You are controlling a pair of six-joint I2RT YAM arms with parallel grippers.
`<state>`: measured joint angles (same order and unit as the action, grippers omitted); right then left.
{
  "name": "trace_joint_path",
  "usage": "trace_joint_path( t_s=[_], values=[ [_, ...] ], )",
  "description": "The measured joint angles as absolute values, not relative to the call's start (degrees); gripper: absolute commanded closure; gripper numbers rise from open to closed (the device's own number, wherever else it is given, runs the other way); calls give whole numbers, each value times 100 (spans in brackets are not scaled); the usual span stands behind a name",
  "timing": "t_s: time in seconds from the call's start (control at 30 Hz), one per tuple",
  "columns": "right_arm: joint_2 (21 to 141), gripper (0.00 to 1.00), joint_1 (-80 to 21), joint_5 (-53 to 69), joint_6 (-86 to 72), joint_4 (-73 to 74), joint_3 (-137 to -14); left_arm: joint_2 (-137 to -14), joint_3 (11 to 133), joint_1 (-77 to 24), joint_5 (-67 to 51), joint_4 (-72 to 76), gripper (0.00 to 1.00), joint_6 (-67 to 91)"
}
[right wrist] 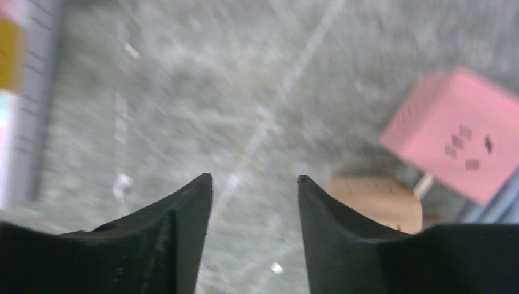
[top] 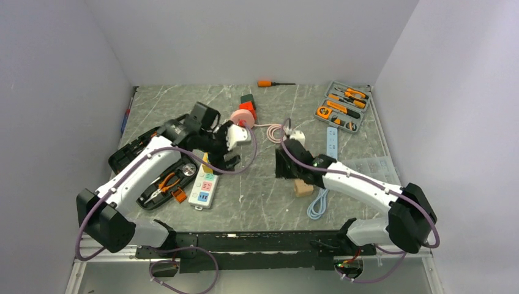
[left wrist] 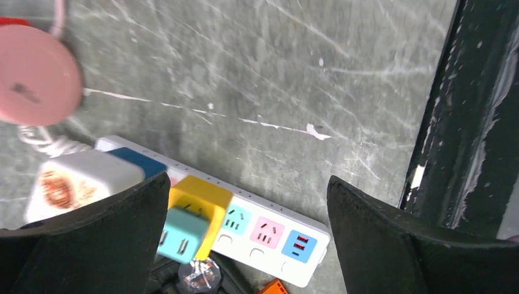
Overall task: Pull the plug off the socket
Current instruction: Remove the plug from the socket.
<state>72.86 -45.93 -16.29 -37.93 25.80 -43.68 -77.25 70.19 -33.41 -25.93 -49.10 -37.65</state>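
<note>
The left gripper [left wrist: 248, 184] has its jaws spread wide with nothing between them; it hangs above the far end of the strip [left wrist: 269, 229], which lies left of centre on the table [left wrist: 275, 79]. Just inside the left finger [left wrist: 110, 226] stands the yellow plug [left wrist: 199, 199], a yellow block with a teal face, seated in the strip; at the strip's end beside it sits the white plug [left wrist: 79, 177], half hidden behind that finger, with a coiled pink cord running off toward the pink disc [left wrist: 33, 86]. Which of the two the task means cannot be told for sure; the yellow plug lies more squarely in the gap.

The right gripper [right wrist: 254, 179] shows a narrow gap between its jaws and holds nothing; it hovers mid-table, well apart from the strip to its left, with a pink cube [right wrist: 456, 135] and a wooden block [right wrist: 376, 199] just past it.

Either plug is probably light, stiff plastic with smooth, rather slippery sides; its pins likely grip the socket harder than the strip's own weight resists, so the strip may lift with it unless pinned down. The best hold looks to be across the two flat sides, low on the body, then a straight pull upward; the cord is soft and no place to grip.
</note>
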Motion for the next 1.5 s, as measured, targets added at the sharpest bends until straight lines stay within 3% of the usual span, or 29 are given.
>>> trace_joint_path(
  t_s=[0.3, 0.6, 0.73, 1.13, 1.5],
  values=[
    [8980, 13, -3343, -650, -3273, 1619, -6866, -7741, 8536, -1492, -3601, -5588, 1, -3168],
    [12429, 1, -3096, -134, -3343, 2143, -10715, -7529, 7915, -447, -3625, -5365, 1, -2707],
    [12988, 0, -3153, -331, -3345, 2416, -11360, -7269, 7575, -279, -3568, -5402, 1, -2735],
    [13122, 6, -3494, -919, -2853, 2128, -11618, -6949, 7225, -89, -3522, -5339, 1, -2755],
    [13161, 23, -4010, -1313, -2134, 1350, -11109, -6770, 6936, -82, -3321, -5256, 1, -2768]
  ],
)
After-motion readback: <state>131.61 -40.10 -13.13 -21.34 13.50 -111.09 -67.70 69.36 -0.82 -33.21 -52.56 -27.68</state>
